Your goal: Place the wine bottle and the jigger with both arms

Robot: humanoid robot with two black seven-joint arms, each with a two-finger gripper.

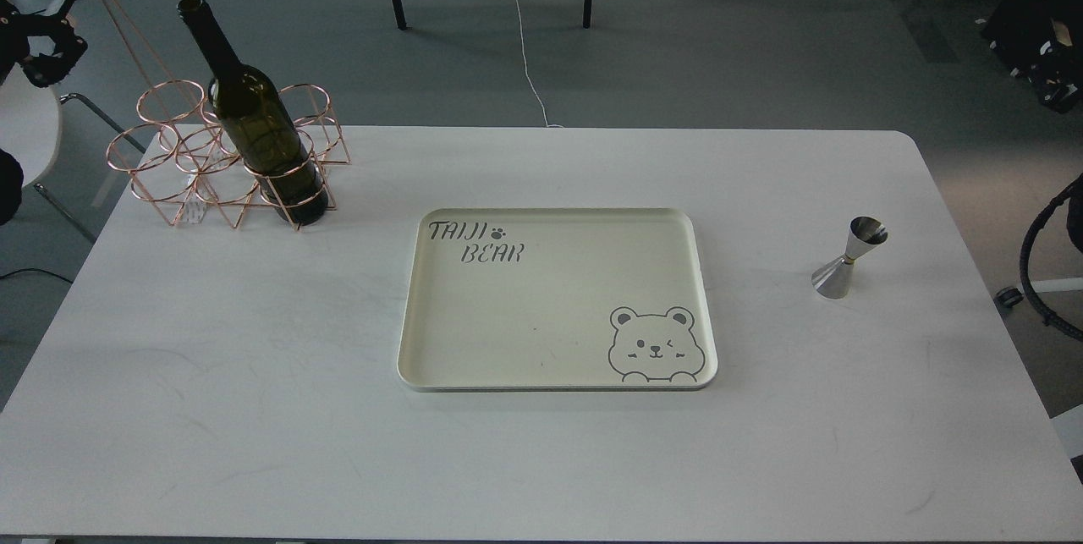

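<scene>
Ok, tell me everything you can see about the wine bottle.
The wine bottle is tall, dark olive-green glass with a long narrow neck and no label. Its mouth looks open, with no cork showing. It stands in the front right ring of a copper wire rack at the table's far left corner, leaning left in this view.
</scene>
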